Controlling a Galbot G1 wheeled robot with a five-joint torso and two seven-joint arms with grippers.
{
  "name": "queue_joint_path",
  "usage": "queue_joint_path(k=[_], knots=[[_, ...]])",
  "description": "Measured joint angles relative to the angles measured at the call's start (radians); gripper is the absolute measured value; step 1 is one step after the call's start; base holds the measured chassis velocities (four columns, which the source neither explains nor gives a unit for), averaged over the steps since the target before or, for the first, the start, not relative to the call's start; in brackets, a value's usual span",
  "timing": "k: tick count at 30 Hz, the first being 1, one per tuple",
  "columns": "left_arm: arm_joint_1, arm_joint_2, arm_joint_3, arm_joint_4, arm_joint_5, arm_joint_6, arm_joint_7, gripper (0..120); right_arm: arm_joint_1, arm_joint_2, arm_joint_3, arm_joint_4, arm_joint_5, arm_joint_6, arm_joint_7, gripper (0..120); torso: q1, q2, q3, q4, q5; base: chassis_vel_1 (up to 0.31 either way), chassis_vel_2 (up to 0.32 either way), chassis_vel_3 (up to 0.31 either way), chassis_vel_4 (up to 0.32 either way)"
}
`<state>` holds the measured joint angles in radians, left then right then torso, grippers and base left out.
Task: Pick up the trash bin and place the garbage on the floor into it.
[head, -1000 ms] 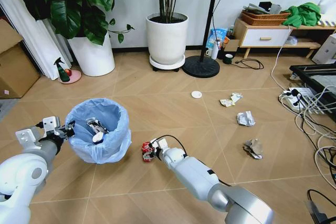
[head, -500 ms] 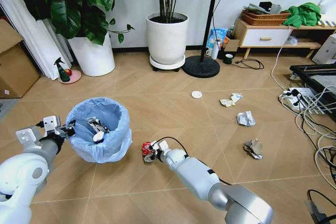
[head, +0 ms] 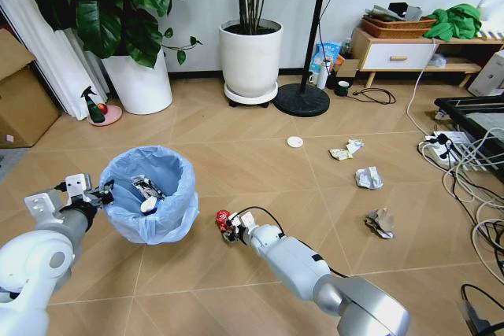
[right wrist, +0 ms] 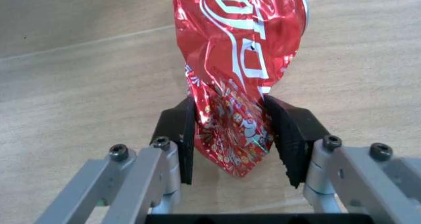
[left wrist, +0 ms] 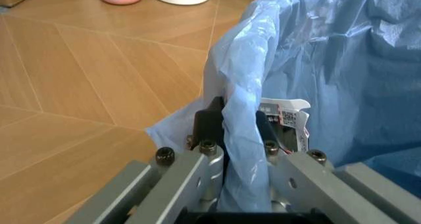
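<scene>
Bright, even indoor light, soft faint shadows on the light brown chevron wooden floor point(head: 236, 155), mild glare on the crumpled shiny red can point(right wrist: 240, 61), thin light-blue plastic bag point(left wrist: 329, 51) glowing translucent, near claw parts slightly soft.

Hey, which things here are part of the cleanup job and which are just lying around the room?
Part of the job:
trash bin, rim held by left gripper
red can, clamped in right gripper
white disc
white paper wad
grey paper wad
small wrapper scraps

Just lying about:
plant pots
power strip
cardboard box
</scene>
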<state>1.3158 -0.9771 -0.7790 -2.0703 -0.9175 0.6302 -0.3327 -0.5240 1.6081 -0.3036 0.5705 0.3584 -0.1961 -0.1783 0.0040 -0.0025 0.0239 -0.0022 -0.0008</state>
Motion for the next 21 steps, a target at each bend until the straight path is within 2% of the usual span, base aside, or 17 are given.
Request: queue_joint_path(k=[7,21], knots=[[0.0,0.0,0.002,-0.002,0.0,0.0,0.0,0,-0.006,0.0,0.009,0.01,-0.012,-0.002,0.004,35,0.0,0.0,0.0,0.0,0.0,0.0,0.0,0.0,0.0],[0.007,-0.001,0.002,-0.005,0.0,0.0,0.0,0,-0.037,0.0,0.088,0.194,-0.019,-0.043,0.061,35,0.0,0.0,0.0,0.0,-0.0001,0.0,0.0,0.0,0.0]])
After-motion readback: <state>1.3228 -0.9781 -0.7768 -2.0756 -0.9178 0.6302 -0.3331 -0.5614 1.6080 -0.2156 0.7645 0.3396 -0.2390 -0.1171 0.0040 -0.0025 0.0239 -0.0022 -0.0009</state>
